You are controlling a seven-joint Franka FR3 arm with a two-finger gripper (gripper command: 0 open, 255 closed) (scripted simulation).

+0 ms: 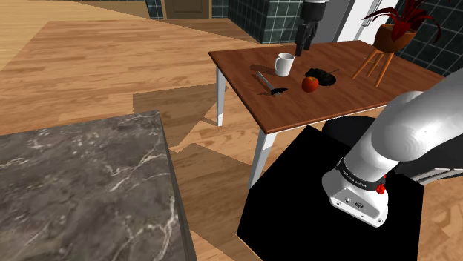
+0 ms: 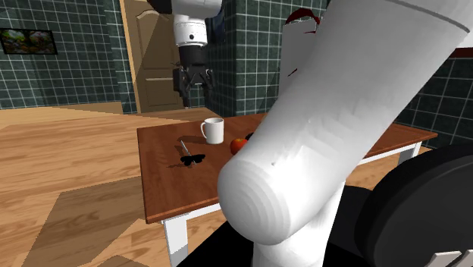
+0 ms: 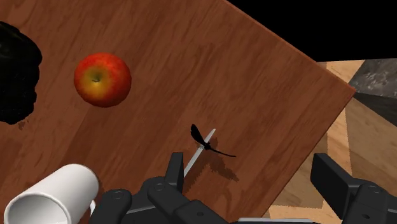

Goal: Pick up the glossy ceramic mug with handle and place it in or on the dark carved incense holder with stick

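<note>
A white mug (image 1: 283, 64) with a handle stands upright on the brown wooden table (image 1: 297, 111); it shows again as the mug (image 2: 213, 130) and the mug (image 3: 51, 194). The dark incense holder (image 1: 323, 75) lies a little to the shoulder view's right of it, past a red apple (image 1: 310, 84). In the wrist view the holder (image 3: 16, 70) is a black lump left of the apple (image 3: 102, 79). My black gripper (image 1: 303, 46) hangs open above the table just behind the mug, holding nothing. From the hand, the gripper (image 3: 254, 184) has the mug outside one finger (image 3: 175, 175).
A small tool (image 1: 268, 84) with a thin silver shaft and black end lies near the table's front edge, below the open fingers. A potted red plant on a wooden stool (image 1: 386, 44) stands at the table's far right. A marble counter (image 1: 81, 193) fills the shoulder view's lower left.
</note>
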